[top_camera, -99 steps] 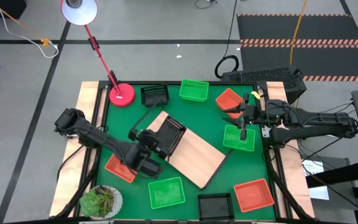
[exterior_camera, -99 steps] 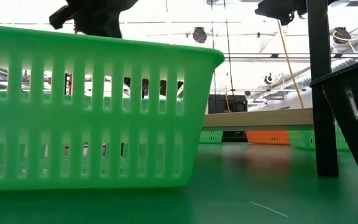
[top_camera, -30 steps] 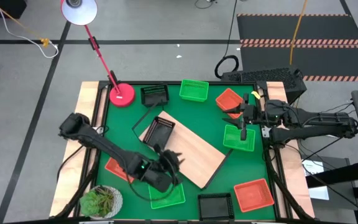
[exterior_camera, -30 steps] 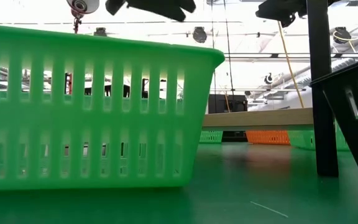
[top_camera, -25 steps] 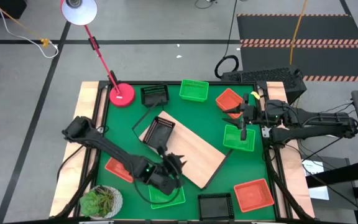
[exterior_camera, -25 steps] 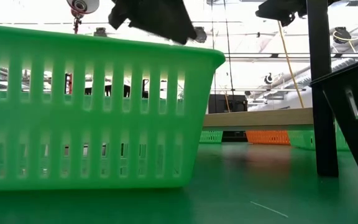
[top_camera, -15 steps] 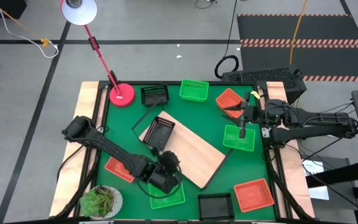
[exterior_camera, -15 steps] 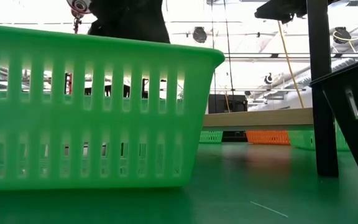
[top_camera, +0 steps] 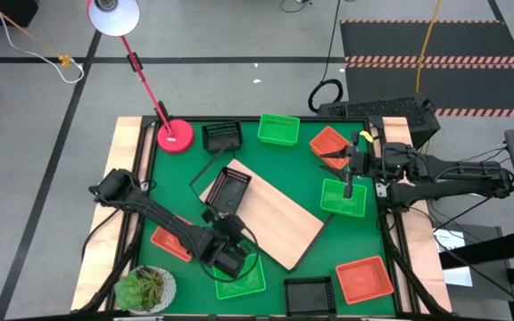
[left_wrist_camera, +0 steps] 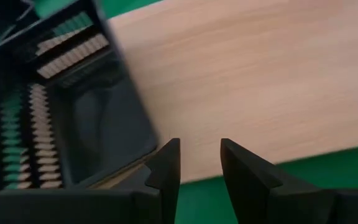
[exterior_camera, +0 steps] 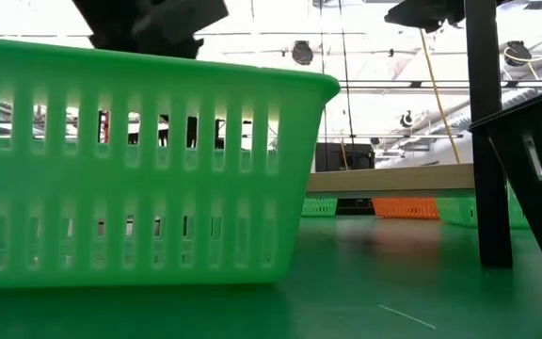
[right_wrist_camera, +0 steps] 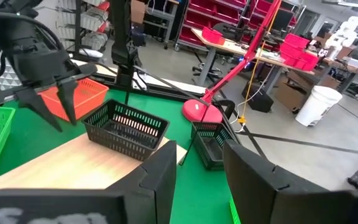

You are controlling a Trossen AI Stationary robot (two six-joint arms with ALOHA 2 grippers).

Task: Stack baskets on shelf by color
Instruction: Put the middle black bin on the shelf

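a: where is the shelf (top_camera: 270, 212) in the high view?

b: it lies flat and diagonal across the middle of the green table mat (top_camera: 293, 259). one black basket (top_camera: 231, 187) sits on its upper-left end. the left wrist view shows that same basket on the light wood, with bare board beside it.

a: the other baskets?

b: all on the mat, off the shelf. a second black basket (top_camera: 222, 135) is near the round red lamp base (top_camera: 176, 135), and a third black basket (top_camera: 310, 293) is at the near edge. a green basket (top_camera: 279, 129) is at the far edge, another green basket (top_camera: 343, 198) is under the right arm, and a third green basket (top_camera: 247, 278) is at the near left. a red-orange basket (top_camera: 330, 145) is at the far right, one (top_camera: 363, 278) at the near right corner, and one (top_camera: 169, 241) at the left, partly under the left arm.

a: left gripper (left_wrist_camera: 197, 163)?

b: over the far edge of the near-left green basket, just beside the shelf's long edge. its fingers stand slightly apart with nothing between them.

a: right gripper (right_wrist_camera: 199, 163)?

b: over the right side of the mat, between the far-right red-orange basket and the green one. fingers parted, nothing held. a potted plant (top_camera: 143, 289) sits at the near left corner.
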